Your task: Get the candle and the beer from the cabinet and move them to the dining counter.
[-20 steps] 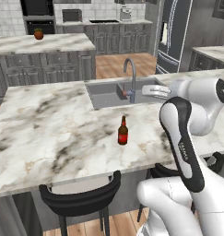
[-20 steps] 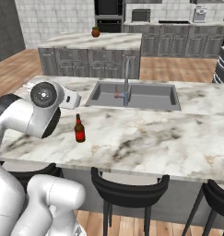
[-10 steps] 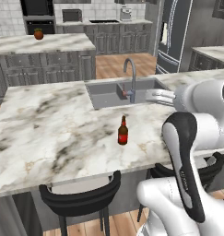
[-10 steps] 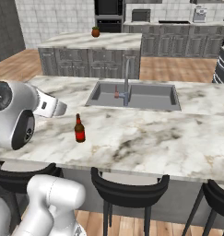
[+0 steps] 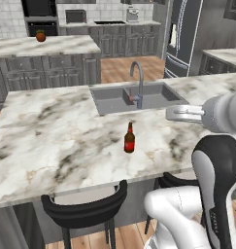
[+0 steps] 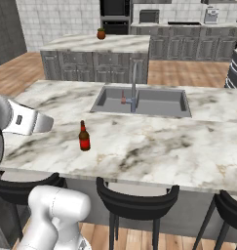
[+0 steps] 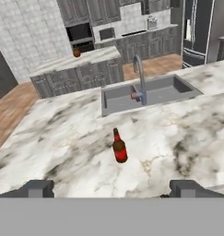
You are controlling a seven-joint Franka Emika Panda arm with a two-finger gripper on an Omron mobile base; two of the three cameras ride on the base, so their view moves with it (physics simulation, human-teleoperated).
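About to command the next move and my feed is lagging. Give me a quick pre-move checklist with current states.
1. Beer standing upright on the dining counter: ok.
2. Beer free of the gripper, jaws wide apart and empty: ok.
3. Beer away from the counter's front edge and the sink: ok.
4. Candle on the dining counter: not ok, none seen there.
5. Candle's present whereabouts: cannot tell.
6. Arm's way back off the counter free of the tap: ok, as far as I can judge.

Beer (image 5: 129, 139) – dark brown glass, red label. Counter (image 5: 51, 141) – white marble, grey-brown veins. Sink (image 5: 114, 99) was grey steel; stools (image 5: 85, 209) black; floor (image 6: 22, 73) orange-brown wood.
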